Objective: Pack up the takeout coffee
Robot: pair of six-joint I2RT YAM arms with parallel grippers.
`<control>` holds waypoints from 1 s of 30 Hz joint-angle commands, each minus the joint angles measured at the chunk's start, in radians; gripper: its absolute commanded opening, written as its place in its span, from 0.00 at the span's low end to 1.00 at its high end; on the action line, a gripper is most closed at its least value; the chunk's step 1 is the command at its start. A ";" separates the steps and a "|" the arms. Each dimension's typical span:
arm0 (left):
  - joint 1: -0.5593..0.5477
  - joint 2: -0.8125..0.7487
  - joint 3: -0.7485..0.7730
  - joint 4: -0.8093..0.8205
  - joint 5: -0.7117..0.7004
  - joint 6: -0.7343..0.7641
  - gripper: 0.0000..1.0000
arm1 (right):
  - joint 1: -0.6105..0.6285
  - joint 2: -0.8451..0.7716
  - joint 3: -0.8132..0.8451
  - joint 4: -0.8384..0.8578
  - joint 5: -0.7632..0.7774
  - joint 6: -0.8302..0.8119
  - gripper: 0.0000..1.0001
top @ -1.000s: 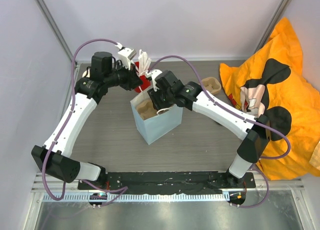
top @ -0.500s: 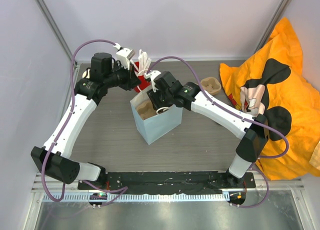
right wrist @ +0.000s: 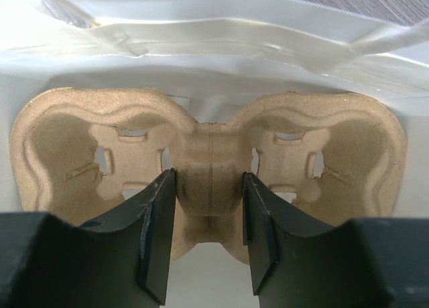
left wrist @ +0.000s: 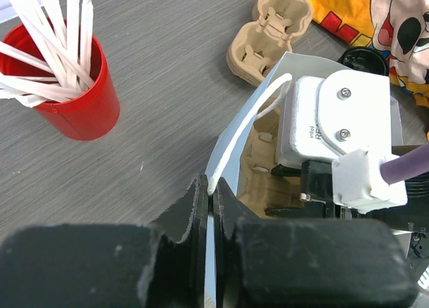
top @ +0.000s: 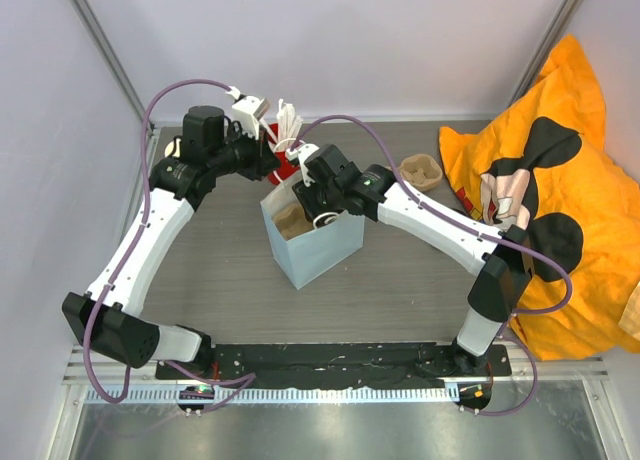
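The takeout coffee's black lid shows beyond the bag. A pale blue paper bag (top: 318,248) stands open mid-table. My left gripper (left wrist: 211,187) is shut on the bag's white cord handle (left wrist: 258,104), above the rim; from above, the left gripper (top: 272,170) is at the bag's far left corner. My right gripper (right wrist: 208,187) reaches down into the bag, shut on the middle ridge of a moulded cardboard cup carrier (right wrist: 211,154). From above, the right gripper (top: 315,205) is over the bag's mouth, and the carrier (top: 292,220) shows inside.
A red cup of white sticks (top: 287,145) stands just behind the bag, beside my left wrist. A second cardboard carrier (top: 422,170) lies at the back right. An orange printed cloth (top: 560,200) covers the table's right side.
My left jaws have closed the last bit onto the bag's cord handle. The right gripper has stayed almost still with the carrier over the bag.
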 commanded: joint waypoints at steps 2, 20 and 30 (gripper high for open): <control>-0.002 -0.025 -0.011 0.040 -0.017 -0.007 0.02 | 0.004 -0.002 0.026 0.025 0.020 -0.007 0.23; -0.002 -0.020 -0.010 0.039 -0.036 -0.009 0.02 | 0.007 -0.003 0.024 0.024 0.015 -0.006 0.25; -0.002 -0.016 -0.010 0.042 -0.033 -0.012 0.03 | 0.007 -0.011 0.024 0.024 0.017 -0.004 0.45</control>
